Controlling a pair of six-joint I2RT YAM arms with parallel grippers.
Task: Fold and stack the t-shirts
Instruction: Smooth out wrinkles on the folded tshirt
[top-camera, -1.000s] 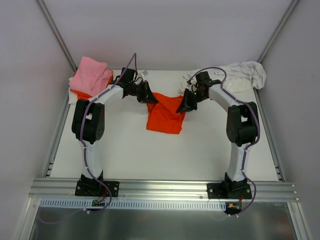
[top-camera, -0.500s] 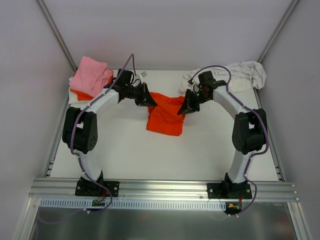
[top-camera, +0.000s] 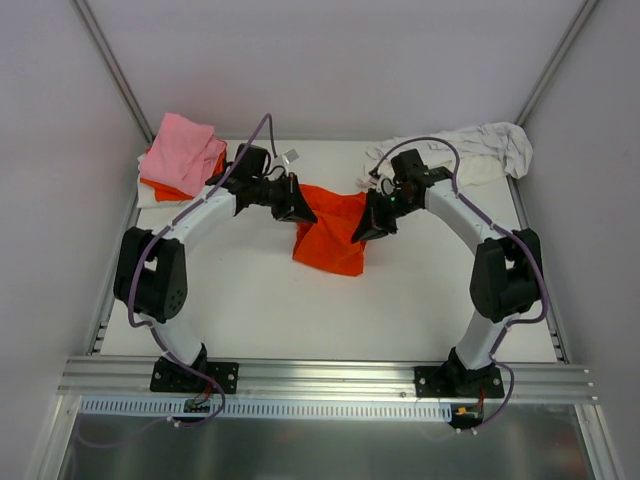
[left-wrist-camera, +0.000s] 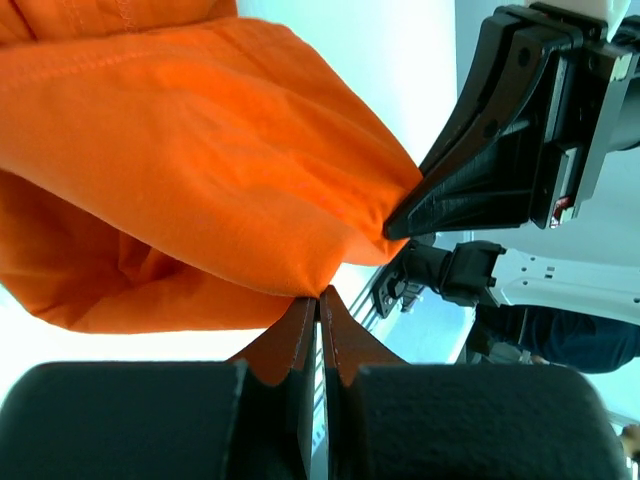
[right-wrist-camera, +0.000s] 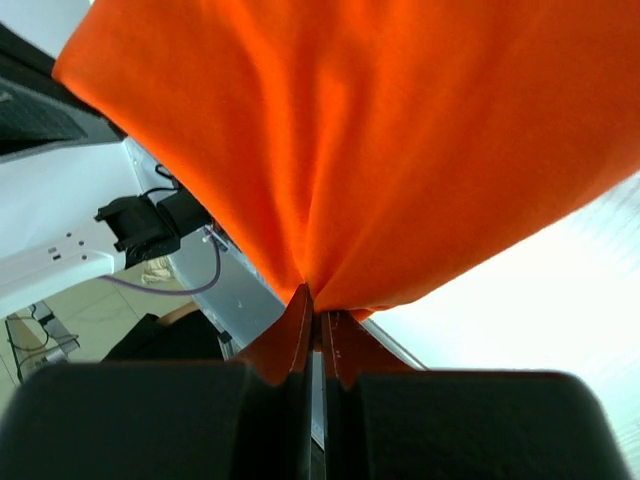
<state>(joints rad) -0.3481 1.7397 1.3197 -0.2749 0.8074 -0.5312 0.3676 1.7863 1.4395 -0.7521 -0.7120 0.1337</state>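
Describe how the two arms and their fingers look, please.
The left arm and right arm have white links, black joints and black base plates. A thin purple cable loops along each. The fingers are black, wedge-shaped, tapering to thin tips.

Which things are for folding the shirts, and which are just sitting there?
For the job: bright orange cloth t-shirt pinched by left gripper and right gripper; light pink cloth t-shirt, far left; crumpled white cloth t-shirt, far right.
Just there: white table; grey metal rail.
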